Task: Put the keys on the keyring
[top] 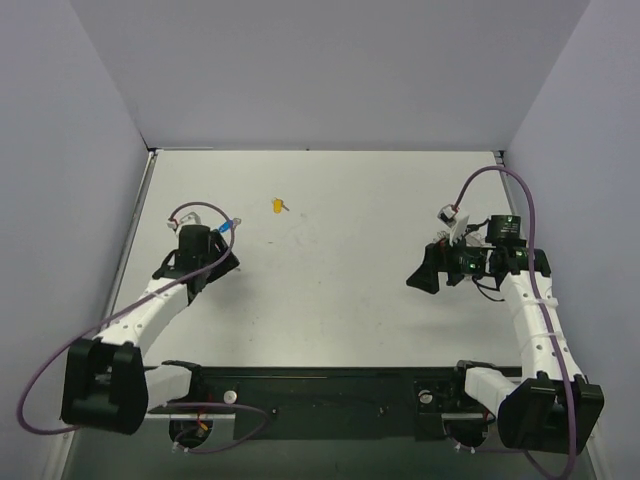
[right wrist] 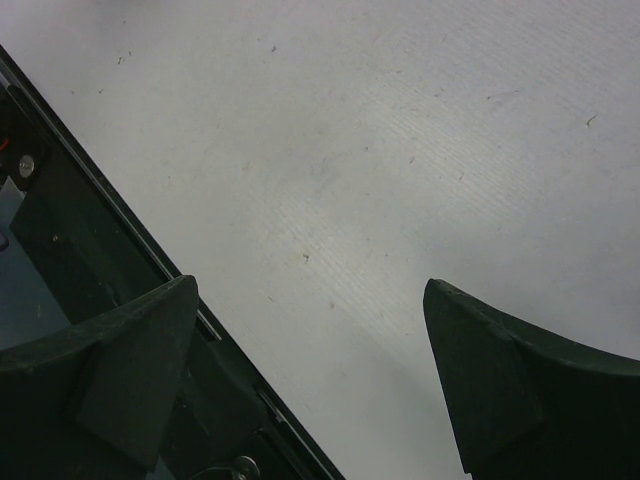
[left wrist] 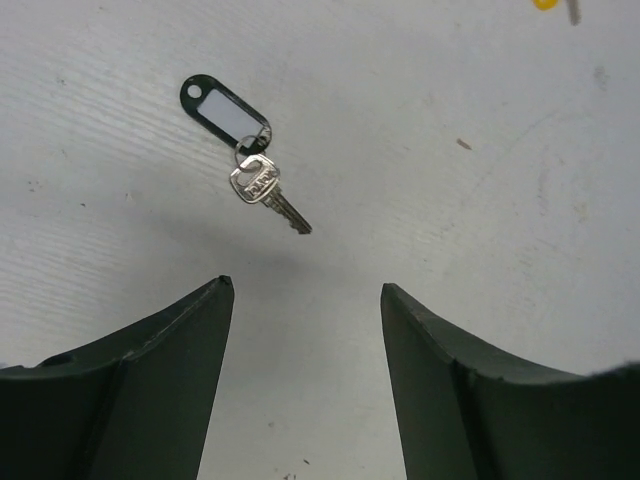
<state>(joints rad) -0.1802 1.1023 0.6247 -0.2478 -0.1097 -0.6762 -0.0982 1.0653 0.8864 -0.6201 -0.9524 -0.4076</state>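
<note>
White tabletop, silver key on tagged keyring just ahead of parted, empty left jaws; right jaws wide.

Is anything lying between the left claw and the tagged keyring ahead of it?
Nothing visible does. Only bare table lies between the open left claw and the keyring, with its black tag and one silver key.

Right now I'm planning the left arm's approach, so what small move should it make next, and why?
Probably ease the left fingers forward and down toward the black tag, whose ring already carries a silver key. It lies on the table just ahead of the open fingers, untouched, while the yellow key lies loose farther off.
</note>
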